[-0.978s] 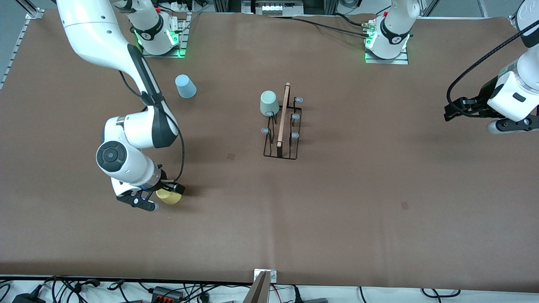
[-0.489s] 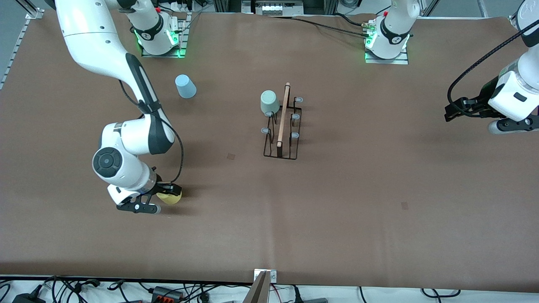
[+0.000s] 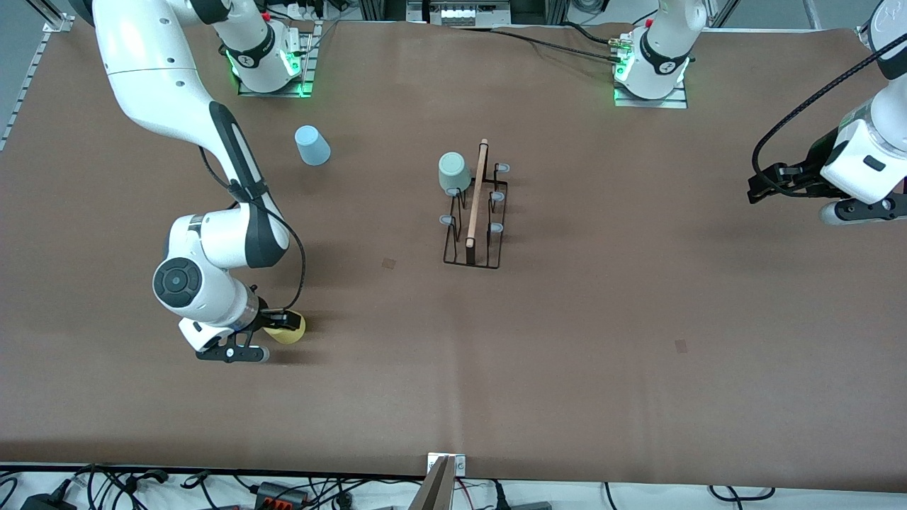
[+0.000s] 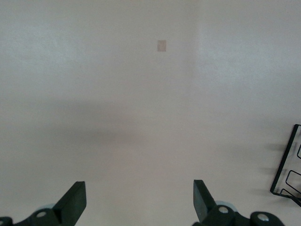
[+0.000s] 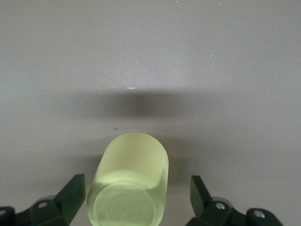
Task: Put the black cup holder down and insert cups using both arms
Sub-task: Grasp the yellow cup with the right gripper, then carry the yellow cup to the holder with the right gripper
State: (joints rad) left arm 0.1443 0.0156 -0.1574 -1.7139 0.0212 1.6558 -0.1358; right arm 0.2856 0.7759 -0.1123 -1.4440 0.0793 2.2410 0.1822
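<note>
Right end effector (image 3: 278, 327) shifted slightly — fingers apparently open around yellow cup (image 5: 129, 181)

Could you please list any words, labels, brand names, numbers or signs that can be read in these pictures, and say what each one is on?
No text can be read in any view.
The right arm's base and the left arm's base each bear a small round dark mark, too small to read.
The yellow cup, the light blue cup, the mint-green cup and the black cup holder carry no print.
</note>
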